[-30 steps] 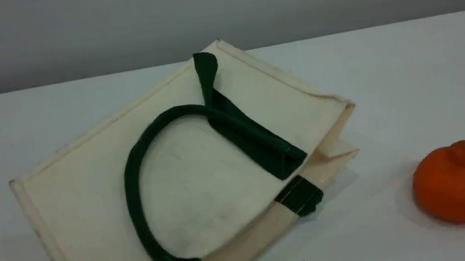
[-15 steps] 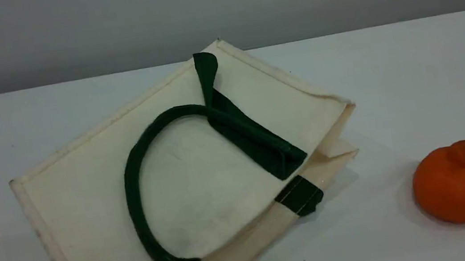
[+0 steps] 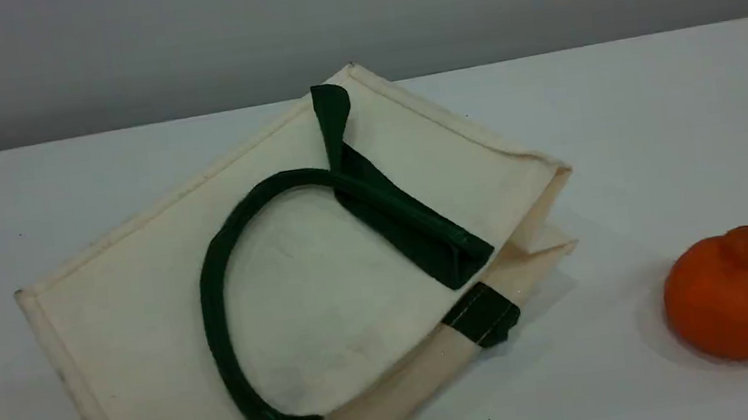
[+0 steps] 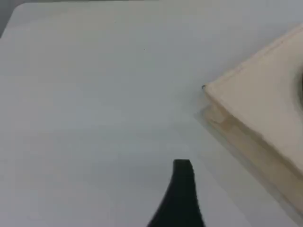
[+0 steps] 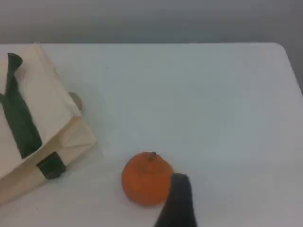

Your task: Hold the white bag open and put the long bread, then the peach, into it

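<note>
The white bag (image 3: 139,291) lies flat on the table, its mouth toward the front right, and a dark green handle (image 3: 214,310) loops across its top side. One corner of the bag (image 4: 265,109) shows in the left wrist view, right of the single dark fingertip (image 4: 182,184) of my left gripper, which hovers over bare table. In the right wrist view the bag (image 5: 42,94) is at the left. My right gripper's fingertip (image 5: 176,198) hangs just right of an orange fruit. Neither gripper holds anything; both stand open. The long bread and the peach are out of view.
An orange stemmed fruit (image 3: 732,296) sits at the front right of the white table (image 3: 660,129), apart from the bag; it also shows as the orange fruit (image 5: 147,178) in the right wrist view. A small tan round thing (image 5: 75,100) peeks out behind the bag's far corner.
</note>
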